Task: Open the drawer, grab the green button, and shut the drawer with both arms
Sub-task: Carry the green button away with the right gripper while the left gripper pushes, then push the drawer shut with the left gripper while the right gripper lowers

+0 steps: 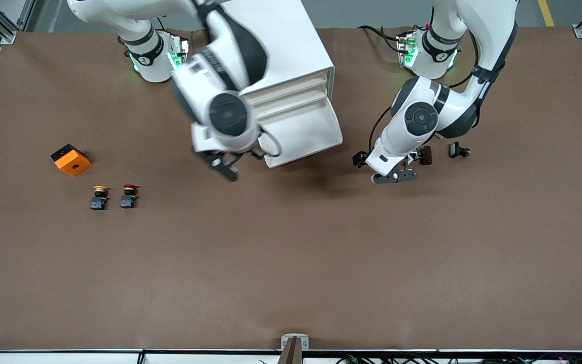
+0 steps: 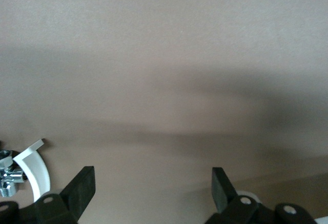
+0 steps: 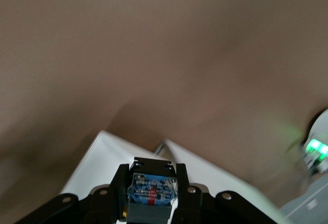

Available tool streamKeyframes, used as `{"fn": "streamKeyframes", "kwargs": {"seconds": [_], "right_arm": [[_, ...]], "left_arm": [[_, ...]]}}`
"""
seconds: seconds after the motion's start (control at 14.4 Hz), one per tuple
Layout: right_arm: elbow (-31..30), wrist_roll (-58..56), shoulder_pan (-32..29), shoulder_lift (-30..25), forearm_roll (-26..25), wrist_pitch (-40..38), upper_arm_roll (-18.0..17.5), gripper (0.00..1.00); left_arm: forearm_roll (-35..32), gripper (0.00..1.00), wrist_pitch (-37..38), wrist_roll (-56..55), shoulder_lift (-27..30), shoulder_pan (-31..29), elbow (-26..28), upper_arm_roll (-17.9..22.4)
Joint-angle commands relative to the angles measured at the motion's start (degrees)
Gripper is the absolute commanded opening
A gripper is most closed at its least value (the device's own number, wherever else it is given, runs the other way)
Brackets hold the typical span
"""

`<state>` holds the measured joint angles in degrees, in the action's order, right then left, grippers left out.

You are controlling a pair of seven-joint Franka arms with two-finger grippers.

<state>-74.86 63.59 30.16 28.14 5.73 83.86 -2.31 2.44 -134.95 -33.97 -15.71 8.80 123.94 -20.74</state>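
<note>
Over the table near the cabinet's (image 1: 291,55) open drawer (image 1: 303,134), at its 9 o'clock, I see the right gripper (image 3: 151,196) clamping the button (image 3: 149,193). Left gripper (image 2: 154,190) waits, fingers wide. Closing remains.

Matt brown table (image 1: 291,263), glossy white cabinet (image 1: 291,45)

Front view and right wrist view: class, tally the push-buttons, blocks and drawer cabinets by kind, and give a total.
Push-buttons: 3 (yellow-capped button, red-capped button, held button in the right gripper)
Orange block: 1
White drawer cabinet: 1
Total: 5
</note>
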Motion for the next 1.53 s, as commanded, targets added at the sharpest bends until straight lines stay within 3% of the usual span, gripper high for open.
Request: {"fn": "streamKeyframes", "kwargs": {"seconds": [0.0,0.21,0.35,0.7,1.11,1.46], "right_arm": [[-1.3,-19.1,-8.1,-1.7,-1.2,-1.6,-0.8,0.24],[-2.2,-36.9,-14.4,-1.5,-7.3,-0.8,-0.8,0.24],[-5.5,-44.7,-18.2,-1.7,-7.8,3.0,-0.8,0.25],[-19.5,-58.8,-24.6,-2.9,-8.0,23.7,-0.8,0.27],[-33.4,-62.8,-27.2,-2.5,-8.7,47.8,-0.7,0.27],[-37.5,-62.7,-27.0,-2.3,-9.0,49.8,-0.6,0.27]], "left_arm": [[-1.0,1.0,0.5,-1.6,-4.5,2.1,-4.4,-0.2],[-1.1,1.0,-2.1,-5.7,-8.5,4.2,-7.1,-0.1],[-1.0,1.0,-3.7,-10.4,-9.2,6.3,-7.2,0.0],[-0.8,1.0,-4.7,-21.1,-13.1,11.6,-9.4,-0.4],[-0.3,1.0,-4.4,-27.1,-15.0,18.2,-10.2,-0.7],[0.0,1.0,-4.4,-31.9,-15.8,23.7,-10.2,-1.0]]}}
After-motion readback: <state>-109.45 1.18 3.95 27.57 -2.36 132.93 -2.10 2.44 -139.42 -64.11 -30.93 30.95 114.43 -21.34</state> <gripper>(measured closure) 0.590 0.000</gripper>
